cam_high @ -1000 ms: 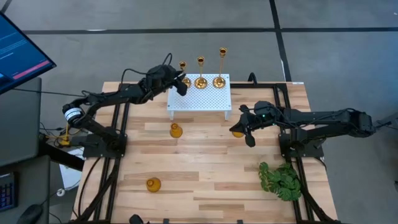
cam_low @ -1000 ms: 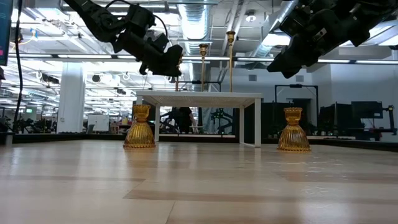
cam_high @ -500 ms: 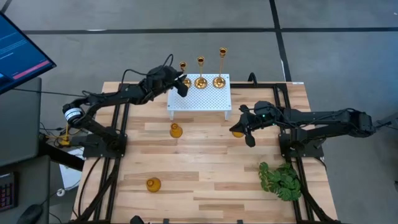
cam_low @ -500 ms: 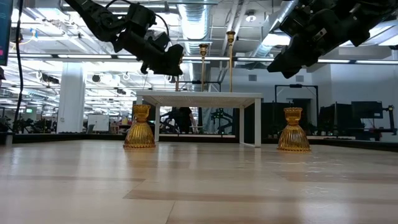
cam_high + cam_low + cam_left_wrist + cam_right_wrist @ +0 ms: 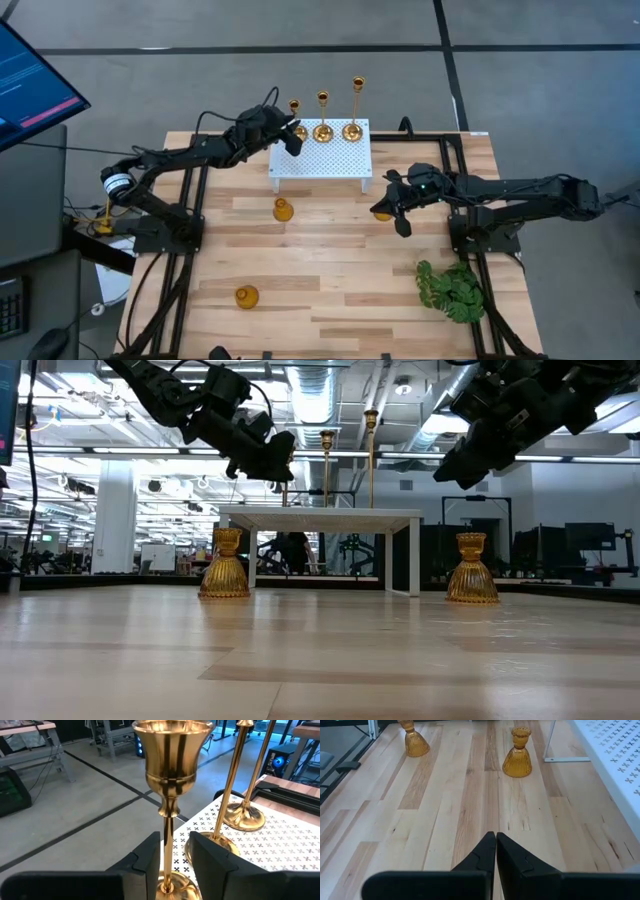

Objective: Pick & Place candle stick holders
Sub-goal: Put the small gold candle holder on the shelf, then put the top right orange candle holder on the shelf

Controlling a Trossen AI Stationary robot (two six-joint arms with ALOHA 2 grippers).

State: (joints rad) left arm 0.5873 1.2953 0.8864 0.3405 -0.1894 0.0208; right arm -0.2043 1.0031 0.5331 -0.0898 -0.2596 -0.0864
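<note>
Three slim brass candle stick holders stand by their round bases on the white perforated stand [image 5: 322, 160]: short [image 5: 294, 105], middle [image 5: 323, 125], tall [image 5: 354, 115]. My left gripper [image 5: 291, 135] is open, with its fingers on either side of the short stick's stem [image 5: 166, 827]. Three squat amber holders stand on the table: one [image 5: 283, 209] before the stand, one [image 5: 246, 296] near the front, and one [image 5: 380, 213] partly under my right gripper [image 5: 396, 212]. My right gripper is shut, empty and above the table. My left gripper has its fingers level on either side of the short stick's thin stem [image 5: 166, 827], well above the base. One finger [image 5: 152, 850] lies close beside the stem; I cannot tell whether it touches. The stick stands upright on the stand.
A green leafy plant [image 5: 452, 288] lies at the table's front right. In the right wrist view two squat holders [image 5: 517, 760] [image 5: 415, 742] stand ahead on bare wood beside the stand's edge [image 5: 615, 765]. A monitor [image 5: 30, 85] stands off the table's left.
</note>
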